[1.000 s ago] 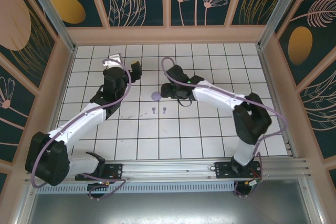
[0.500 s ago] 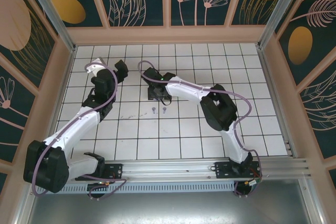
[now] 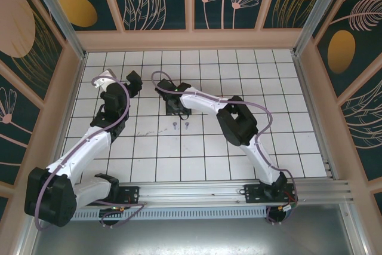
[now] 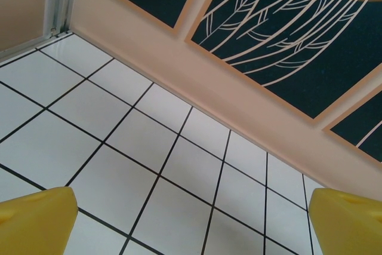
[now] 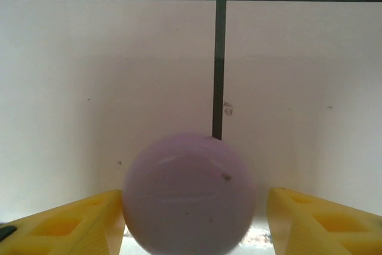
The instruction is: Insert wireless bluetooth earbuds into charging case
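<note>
The charging case (image 5: 188,192) is a round lilac shell lying shut on the white tile, between my right gripper's (image 5: 191,226) yellow fingers. The left finger (image 5: 71,225) touches its side; the right finger (image 5: 325,222) stands a small gap off it, so the jaws are open around it. From above, the right gripper (image 3: 174,104) covers the case. Two tiny lilac earbuds (image 3: 173,126) (image 3: 186,125) lie on the tiles just nearer than it. My left gripper (image 3: 119,79) hangs wide open at the back left, its fingers (image 4: 36,222) over bare tile.
The white tiled floor (image 3: 197,153) is boxed in by peach walls; the back wall (image 4: 239,106) runs close ahead of the left gripper. The right arm's elbow (image 3: 237,125) hangs over the middle tiles, right of the earbuds.
The right gripper swung left and came down around the case. The left gripper drew away to the left, toward the back-left corner, still open.
</note>
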`<action>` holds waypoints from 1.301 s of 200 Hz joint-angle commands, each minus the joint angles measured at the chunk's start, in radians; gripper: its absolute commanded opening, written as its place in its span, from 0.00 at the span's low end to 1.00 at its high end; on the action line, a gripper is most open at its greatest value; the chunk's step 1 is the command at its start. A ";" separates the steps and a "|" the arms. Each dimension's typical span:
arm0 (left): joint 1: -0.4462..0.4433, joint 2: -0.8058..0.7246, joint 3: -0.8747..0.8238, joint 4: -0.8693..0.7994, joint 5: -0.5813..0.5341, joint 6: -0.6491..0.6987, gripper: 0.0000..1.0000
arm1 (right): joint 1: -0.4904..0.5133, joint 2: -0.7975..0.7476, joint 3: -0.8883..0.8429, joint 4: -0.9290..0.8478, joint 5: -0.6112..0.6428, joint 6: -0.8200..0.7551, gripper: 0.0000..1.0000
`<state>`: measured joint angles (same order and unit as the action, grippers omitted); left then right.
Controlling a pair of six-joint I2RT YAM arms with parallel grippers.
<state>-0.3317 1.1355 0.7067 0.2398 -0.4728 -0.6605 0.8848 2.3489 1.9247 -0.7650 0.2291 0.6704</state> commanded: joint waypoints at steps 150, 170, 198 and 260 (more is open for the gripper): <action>0.007 -0.047 -0.113 0.225 0.347 -0.025 0.96 | -0.062 -0.266 -0.183 0.103 0.004 0.030 0.35; 0.007 -0.010 -0.160 0.352 0.490 -0.032 0.95 | -0.114 -0.401 -0.295 0.169 -0.032 0.060 0.35; 0.005 0.039 -0.234 0.555 0.622 -0.087 0.95 | -0.185 -0.567 -0.428 0.273 -0.098 0.140 0.34; -0.084 0.193 -0.330 0.944 0.651 -0.185 0.95 | -0.209 -0.690 -0.499 0.447 -0.196 0.381 0.33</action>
<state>-0.3733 1.2827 0.3885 0.9543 0.1471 -0.8028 0.6670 1.6745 1.4567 -0.4210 0.1024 0.9127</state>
